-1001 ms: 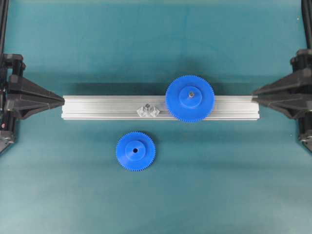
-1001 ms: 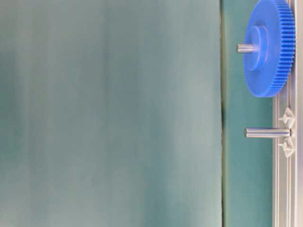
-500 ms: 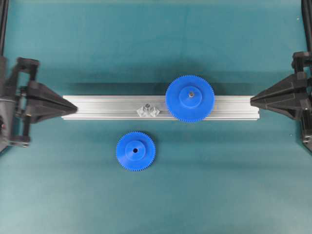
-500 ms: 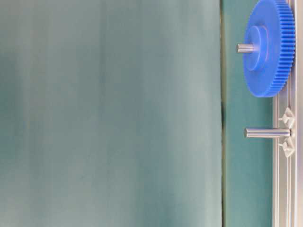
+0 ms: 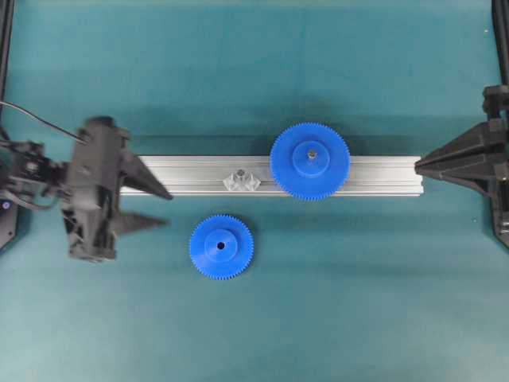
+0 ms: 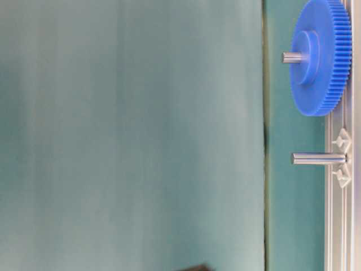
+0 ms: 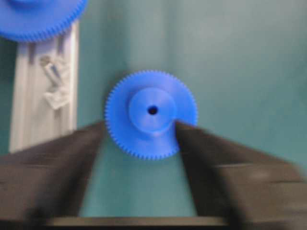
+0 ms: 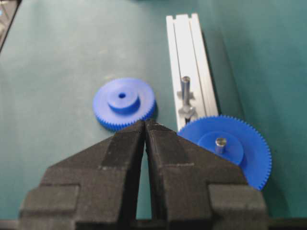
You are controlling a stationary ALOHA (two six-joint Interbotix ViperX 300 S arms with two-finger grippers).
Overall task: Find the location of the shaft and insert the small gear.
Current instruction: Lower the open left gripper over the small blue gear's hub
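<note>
At the left of the overhead view, the left gripper (image 5: 163, 208) is seen with its jaws spread and nothing held between them; one fingertip lies over the end of the aluminium rail (image 5: 374, 176), the other over the green mat (image 5: 254, 72). Just beyond the tips, the small gear (image 5: 221, 247) is laid flat on the mat, apart from the rail. Further right, the shaft (image 5: 241, 173) is stood upright on the rail, bare, beside the larger gear (image 5: 309, 161) mounted on its own pin. At the far right, the right gripper (image 5: 419, 166) is clenched on nothing, near the rail's end
</note>
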